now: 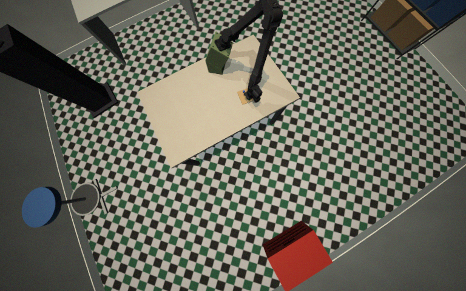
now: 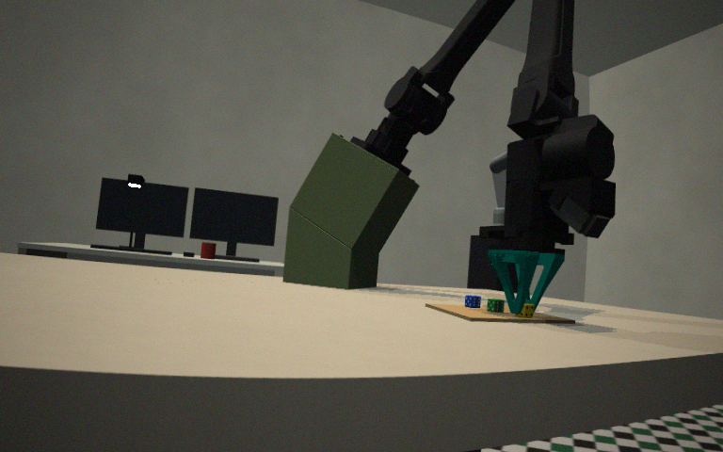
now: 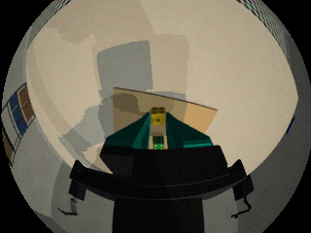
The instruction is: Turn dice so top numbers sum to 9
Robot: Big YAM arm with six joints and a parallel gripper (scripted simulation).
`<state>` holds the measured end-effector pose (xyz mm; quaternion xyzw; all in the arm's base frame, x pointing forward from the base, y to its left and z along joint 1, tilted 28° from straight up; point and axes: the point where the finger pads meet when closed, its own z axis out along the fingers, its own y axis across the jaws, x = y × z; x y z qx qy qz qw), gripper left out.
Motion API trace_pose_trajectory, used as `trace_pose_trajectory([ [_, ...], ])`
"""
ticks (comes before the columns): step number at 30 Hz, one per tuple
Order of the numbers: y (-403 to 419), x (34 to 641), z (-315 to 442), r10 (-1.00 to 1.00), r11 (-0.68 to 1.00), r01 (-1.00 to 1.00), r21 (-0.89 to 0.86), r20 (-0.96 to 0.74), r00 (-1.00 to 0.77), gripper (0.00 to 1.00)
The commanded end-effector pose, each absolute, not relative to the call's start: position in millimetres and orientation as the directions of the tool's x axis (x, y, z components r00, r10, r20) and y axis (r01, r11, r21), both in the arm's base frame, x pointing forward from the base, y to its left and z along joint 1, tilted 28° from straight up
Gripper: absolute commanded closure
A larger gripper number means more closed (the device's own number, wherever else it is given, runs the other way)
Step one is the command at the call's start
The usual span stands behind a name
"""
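Note:
A thin tan mat (image 2: 501,313) lies flat on the table, and all three dice sit on it. The blue die (image 2: 472,300) is at the far left, the green die (image 2: 495,305) is in the middle, and the yellow die (image 2: 527,311) is at the right. My gripper (image 2: 524,309) points straight down, with its teal fingers on either side of the yellow die. The die rests on the mat and the fingers stand just slightly open around it. In the wrist view the yellow die (image 3: 157,116) shows between the fingertips over the mat (image 3: 162,107). I cannot read the top faces.
The green arm base block (image 2: 346,213) stands on the table behind and to the left of the mat. The table's right edge (image 1: 292,96) is close to the mat (image 1: 244,97). Monitors on a far desk (image 2: 186,213) are well away.

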<state>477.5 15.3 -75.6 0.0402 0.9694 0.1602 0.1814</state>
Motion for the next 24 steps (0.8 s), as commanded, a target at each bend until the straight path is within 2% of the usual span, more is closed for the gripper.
trace_pose_trajectory([
  [1, 16, 487, -71, 0.144, 0.945, 0.021, 0.326, -0.359, -0.922, 0.78],
  [5, 16, 487, -71, 0.144, 0.945, 0.021, 0.326, -0.359, -0.922, 0.74],
  [6, 16, 487, -71, 0.144, 0.945, 0.021, 0.326, -0.359, -0.922, 0.7],
  [24, 4, 477, -54, 0.144, 0.947, 0.022, 0.322, -0.36, -0.922, 0.7],
])
